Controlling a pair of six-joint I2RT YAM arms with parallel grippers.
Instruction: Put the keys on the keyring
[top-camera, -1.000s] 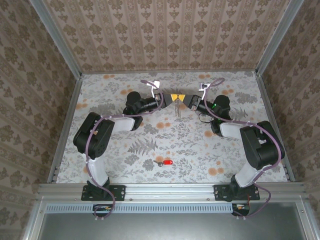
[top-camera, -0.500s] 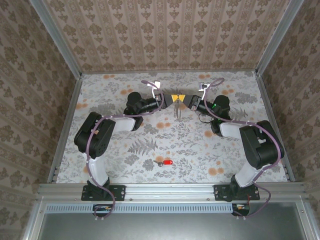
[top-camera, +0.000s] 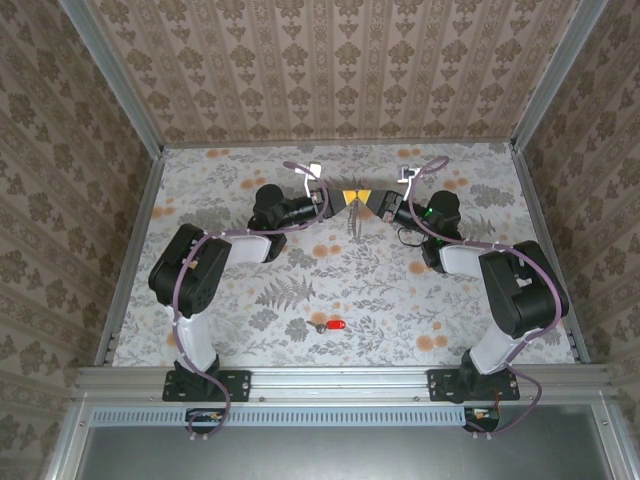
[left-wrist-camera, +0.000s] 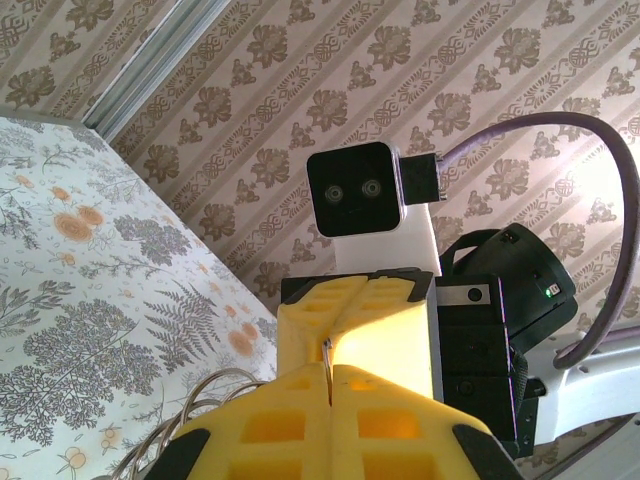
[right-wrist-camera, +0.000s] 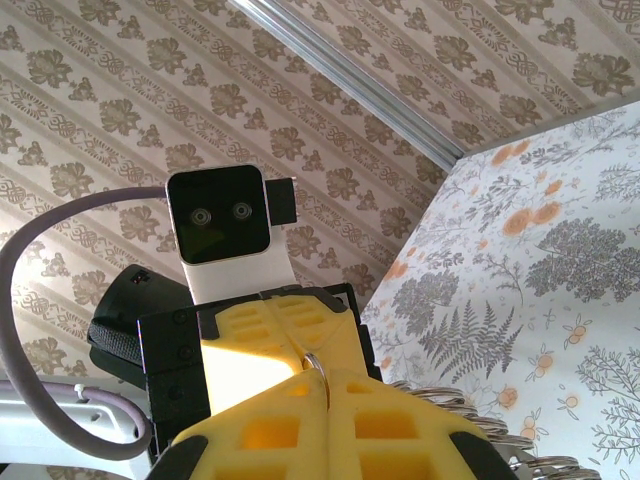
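Both grippers meet tip to tip above the back middle of the table. My left gripper (top-camera: 347, 197) (left-wrist-camera: 330, 372) and my right gripper (top-camera: 363, 196) (right-wrist-camera: 327, 385) are each shut on the thin metal wire of the keyring (left-wrist-camera: 327, 352) (right-wrist-camera: 319, 364). Its greyish loops (left-wrist-camera: 185, 405) (right-wrist-camera: 455, 408) hang below the yellow fingers and show as a thin dangling strand (top-camera: 352, 222) in the top view. The key (top-camera: 335, 327), with its red head and short silver blade, lies flat on the table near the front middle, far from both grippers.
A small dark loop of cable hangs on the right arm near its wrist. Patterned walls (top-camera: 340, 70) close the table at the back and sides, and a metal rail (top-camera: 340, 378) runs along the near edge.
The left arm has shifted very slightly. Both grippers stay together at the same spot, and the red key has not moved.
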